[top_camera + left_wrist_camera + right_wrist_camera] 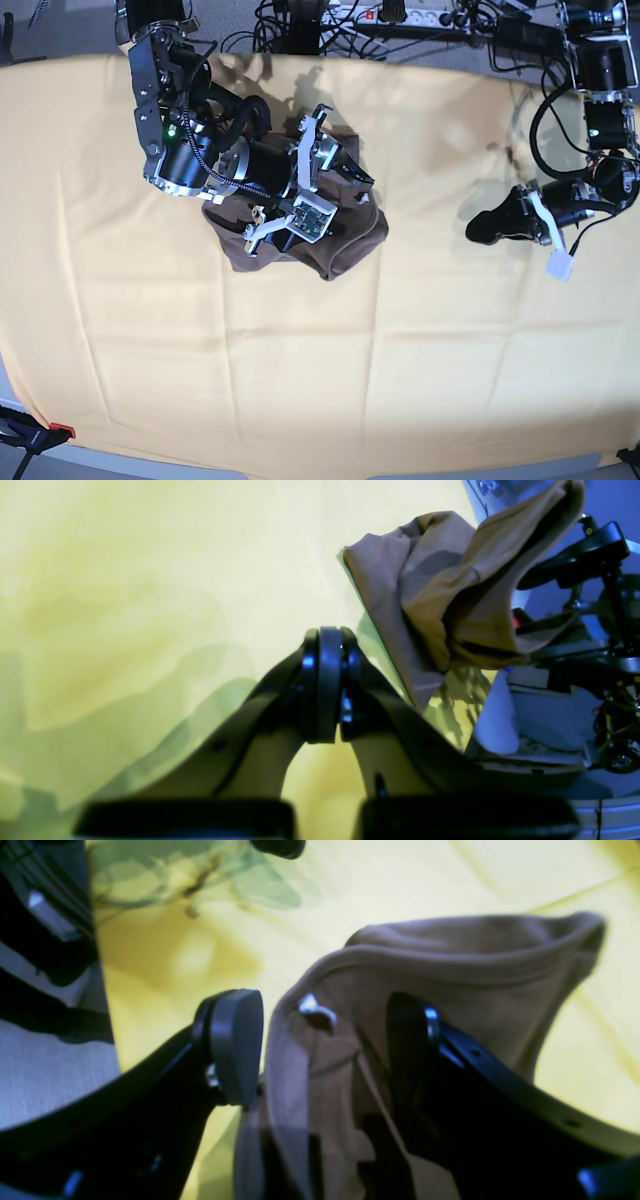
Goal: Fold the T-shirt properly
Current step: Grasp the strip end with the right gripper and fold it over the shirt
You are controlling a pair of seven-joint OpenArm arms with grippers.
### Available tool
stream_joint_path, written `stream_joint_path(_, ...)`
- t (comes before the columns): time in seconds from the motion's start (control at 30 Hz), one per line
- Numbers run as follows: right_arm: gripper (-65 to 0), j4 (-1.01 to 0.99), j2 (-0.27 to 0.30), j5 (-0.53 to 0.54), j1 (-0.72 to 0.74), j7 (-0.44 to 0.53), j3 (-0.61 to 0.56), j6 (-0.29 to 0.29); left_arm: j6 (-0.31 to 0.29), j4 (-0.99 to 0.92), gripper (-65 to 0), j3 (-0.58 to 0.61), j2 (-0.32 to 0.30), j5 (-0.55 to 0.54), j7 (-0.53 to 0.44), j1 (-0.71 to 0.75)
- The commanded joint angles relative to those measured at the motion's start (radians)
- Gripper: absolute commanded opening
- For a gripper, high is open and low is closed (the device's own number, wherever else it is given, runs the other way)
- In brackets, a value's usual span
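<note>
T-shirt, one, taupe, plain, soft fabric; lies bunched and creased on the yellow-covered desk, in the upper left part of the base view, beneath the right arm. Part of the fabric stands up in raised folds; a rounded edge of it reaches out toward the middle of the desk. Small light tag at a fabric edge, visible between the fingers in the right wrist view.

Right pincer, one, dark fingertips; spread wide, one finger to either side of a raised fold of the shirt and the tag. Whether either finger touches the fabric cannot be told.

Right arm, one, black with pale fittings; reaches over the shirt from the top of the base view and hides part of it.

Left pincer, one, black; closed, fingertips together, nothing between them. Located over the desk, well apart from the shirt, on the right side of the base view.

Left arm, one, black with pale fittings and looped cables; enters at the right edge of the base view.

Desk covering, one, yellow cloth; soft shadows across it in the left wrist view.
</note>
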Motion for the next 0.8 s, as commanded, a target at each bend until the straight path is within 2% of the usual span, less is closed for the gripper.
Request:
stream_joint_path(0.0, -24.5, 0.021, -0.002, 0.023, 0.014, 0.029, 0.006, 0.001, -0.009, 0.017, -65.0, -0.007, -0.019, -0.027, -0.011, -0.017)
stream_joint_path(0.1, -24.6, 0.05, -0.002, 0.054, 0.014, 0.013, 0.017, 0.001, -0.009, 0.017, -65.0, -0.007, -0.019, -0.027, -0.011, -0.016)
stream_joint_path(0.23, -24.5, 0.088, -0.002, 0.167, 0.011, -0.116, 0.019, 0.001, -0.009, 0.017, -65.0, -0.007, -0.019, 0.006, -0.011, -0.011)
stream_joint_path(0.33, -24.5, 0.09, 0.012, 0.195, 0.0, -0.129, 0.019, 0.001, -0.009, 0.017, -65.0, -0.007, -0.019, 0.019, -0.011, -0.011)
stream_joint_path(0.53, -24.5, 0.139, 0.066, 0.165, -0.006, -0.132, 0.019, 0.001, -0.009, 0.017, -65.0, -0.007, -0.019, 0.018, -0.012, -0.011)
stream_joint_path(0.77, -24.6, 0.195, 0.162, 0.095, -0.083, -0.132, 0.019, 0.001, -0.009, 0.017, -65.0, -0.007, -0.019, 0.019, -0.019, -0.011)
